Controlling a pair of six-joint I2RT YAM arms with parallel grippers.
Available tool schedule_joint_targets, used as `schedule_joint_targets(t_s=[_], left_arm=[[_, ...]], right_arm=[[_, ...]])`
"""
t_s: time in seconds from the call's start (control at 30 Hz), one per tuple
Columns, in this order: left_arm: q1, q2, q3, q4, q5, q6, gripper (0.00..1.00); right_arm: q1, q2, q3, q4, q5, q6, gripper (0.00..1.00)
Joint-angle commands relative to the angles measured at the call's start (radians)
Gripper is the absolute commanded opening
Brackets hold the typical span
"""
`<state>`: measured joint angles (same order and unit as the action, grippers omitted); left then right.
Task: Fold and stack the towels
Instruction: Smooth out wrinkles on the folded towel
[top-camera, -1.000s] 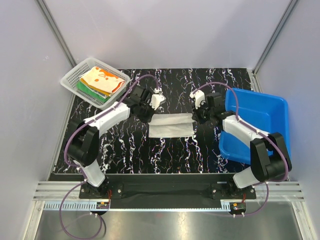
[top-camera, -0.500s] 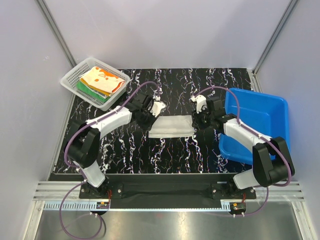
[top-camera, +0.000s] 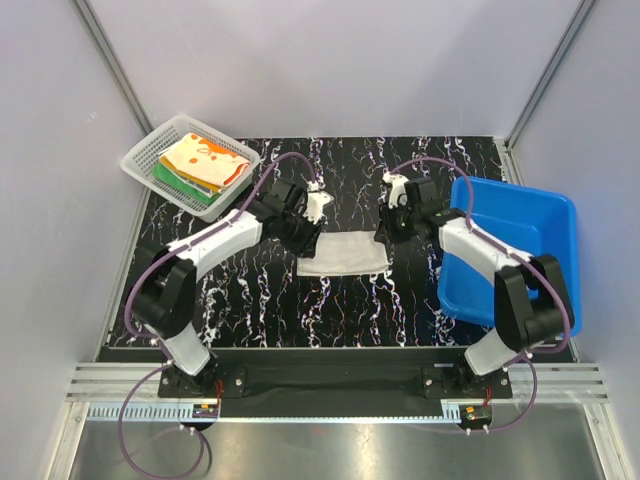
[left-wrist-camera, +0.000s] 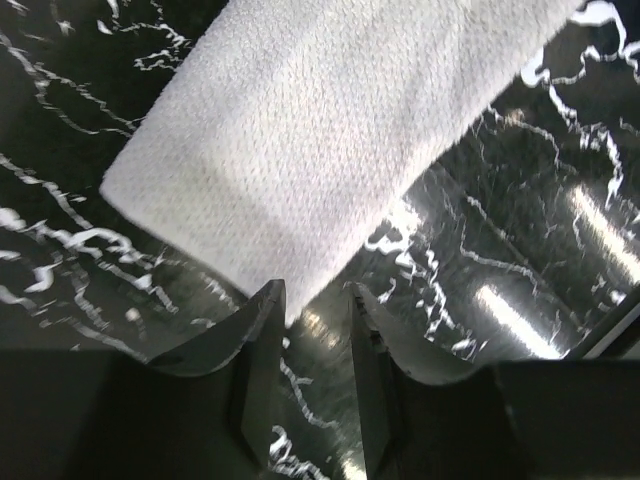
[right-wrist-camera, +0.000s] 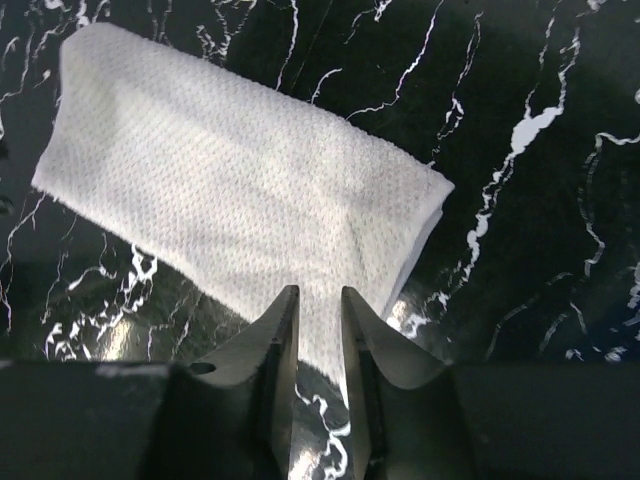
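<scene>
Top external view: a white towel (top-camera: 343, 253) is seen lying folded on the dark table (top-camera: 250, 300), near the middle, between the two arms. The left gripper (top-camera: 305, 228) is placed at the towel's far left corner. The right gripper (top-camera: 385, 225) is placed at its far right corner. A white basket (top-camera: 140, 160) is set at the far left corner of the table. More folded towels (top-camera: 205, 165) are stacked in it, with an orange and white one on top and a green one under it. A blue tub (top-camera: 530, 225) is set at the right edge, partly off the table.

Left wrist view: the left gripper (left-wrist-camera: 315, 295) is seen with its fingers (left-wrist-camera: 255, 340) a little apart. A corner of the towel (left-wrist-camera: 330, 130) is seen right at the tips. Only the table is seen in the gap, so nothing is held.

Right wrist view: the right gripper (right-wrist-camera: 318, 295) is seen with a narrow gap between its fingers (right-wrist-camera: 275, 340). The towel (right-wrist-camera: 230, 190) is spread flat on the table, and its edge is seen through the gap. The cloth is not lifted or pinched. Whether the tips touch it cannot be told.
</scene>
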<state>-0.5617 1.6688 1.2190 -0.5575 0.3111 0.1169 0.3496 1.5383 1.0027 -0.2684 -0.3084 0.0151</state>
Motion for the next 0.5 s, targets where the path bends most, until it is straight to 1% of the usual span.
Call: schedule_joint_targets(t_s=[0.0, 0.03, 0.1, 0.17, 0.23, 0.3, 0.4, 0.47], left_arm=[[-0.004, 0.074, -0.021, 0.117, 0.051, -0.147, 0.36], [-0.004, 0.086, -0.029, 0.128, 0.046, -0.16, 0.36], [-0.003, 0.12, -0.044, 0.133, 0.01, -0.196, 0.37], [-0.003, 0.146, -0.047, 0.127, -0.039, -0.215, 0.37], [-0.003, 0.172, -0.05, 0.117, -0.102, -0.229, 0.36], [-0.004, 0.169, -0.046, 0.117, -0.128, -0.23, 0.37], [-0.003, 0.157, -0.009, 0.071, -0.194, -0.235, 0.39], [-0.003, 0.148, 0.068, 0.022, -0.211, -0.238, 0.42]], right_arm=[[0.015, 0.092, 0.045, -0.048, -0.03, 0.141, 0.27], [0.02, 0.108, 0.036, -0.045, -0.031, 0.161, 0.24], [0.028, 0.132, 0.017, -0.029, -0.014, 0.209, 0.23], [0.026, 0.15, -0.012, -0.02, 0.049, 0.238, 0.19], [0.028, 0.178, -0.009, -0.031, 0.061, 0.243, 0.17], [0.028, 0.189, 0.0, -0.044, 0.068, 0.238, 0.17], [0.026, 0.172, 0.013, -0.066, 0.068, 0.244, 0.17], [0.026, 0.151, 0.052, -0.092, 0.075, 0.255, 0.17]])
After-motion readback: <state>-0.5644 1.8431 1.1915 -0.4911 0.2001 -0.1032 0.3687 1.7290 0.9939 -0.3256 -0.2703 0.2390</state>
